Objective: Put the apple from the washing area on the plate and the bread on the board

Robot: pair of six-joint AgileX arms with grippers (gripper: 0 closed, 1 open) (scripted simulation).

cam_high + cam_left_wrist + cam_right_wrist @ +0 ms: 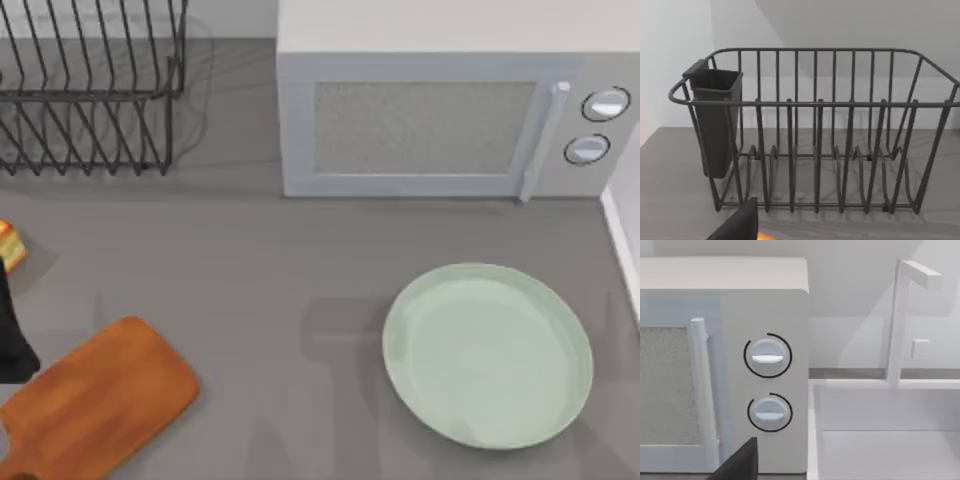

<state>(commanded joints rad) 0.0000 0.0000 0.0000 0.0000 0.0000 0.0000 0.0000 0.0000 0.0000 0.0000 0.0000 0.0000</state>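
While no writing shows anywhere, the bread (10, 243) sits at the left arm (14, 335), jaws' state untellable, near the board (95, 405).

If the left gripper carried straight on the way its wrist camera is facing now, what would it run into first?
Most likely the dark wire dish rack, which stands straight ahead of the left gripper on the grey counter; its cutlery cup hangs at one end. How far off the rack stands is hard to judge.

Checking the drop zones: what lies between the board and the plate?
Nothing. In the top view, only bare grey table lies between the board and the plate, crossed by faint shadows.
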